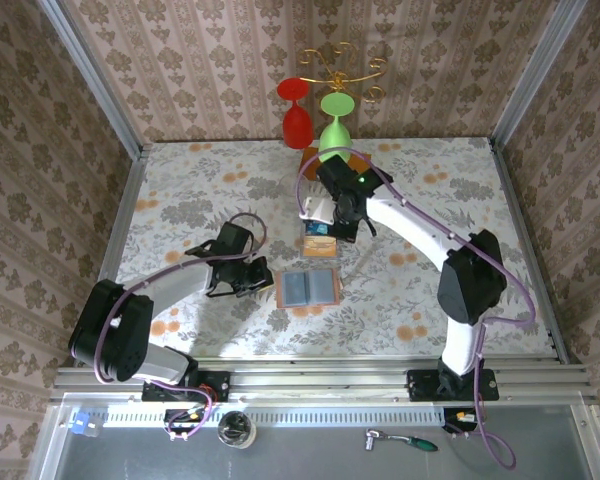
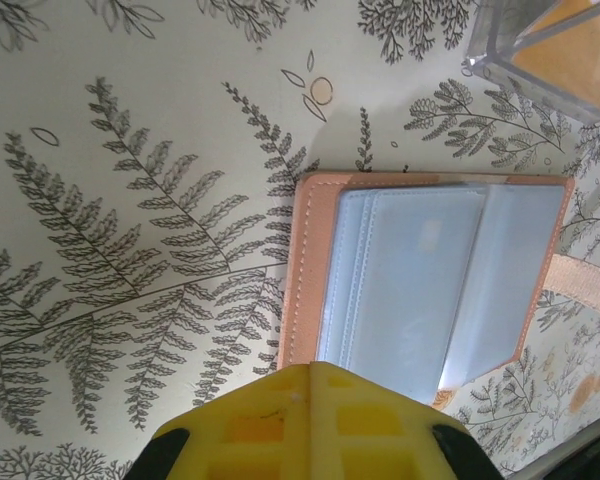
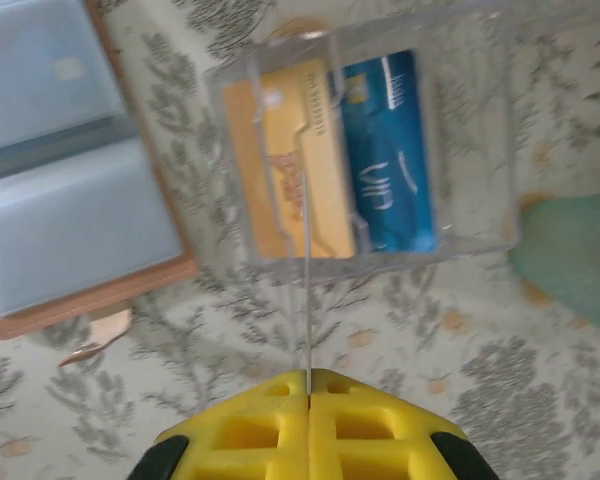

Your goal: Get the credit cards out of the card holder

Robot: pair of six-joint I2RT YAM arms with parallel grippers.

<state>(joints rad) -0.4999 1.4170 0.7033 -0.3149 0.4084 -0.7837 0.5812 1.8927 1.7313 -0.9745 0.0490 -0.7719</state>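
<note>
Floral cloth (image 1: pixel 180 180) covers the table, with patterned wallpaper on three sides. Near the middle of it the card holder (image 1: pixel 308 288) lies spread open and flat, grey-blue pockets up, its strap (image 2: pixel 585 280) loose on the cloth. At 12 o'clock from the holder, just beside it, the credit cards (image 1: pixel 318 241) sit side by side in a clear box (image 3: pixel 475 150): an orange card (image 3: pixel 280 180) and a blue card (image 3: pixel 390 160).

The left arm reaches low across the cloth, elbow out towards 8 o'clock. The left gripper (image 1: pixel 260 277) has its yellow pads closed together, and the holder lies at its 3 o'clock, very near; I cannot tell whether they touch. The right arm bends up and back over the table. The right gripper (image 1: pixel 335 228) hangs over the box, its pads also pressed together. A thin pale line runs up from their seam, but I cannot tell what it is.

Towards 12 o'clock stand a red goblet (image 1: pixel 296 118) and a green goblet (image 1: pixel 335 125).
</note>
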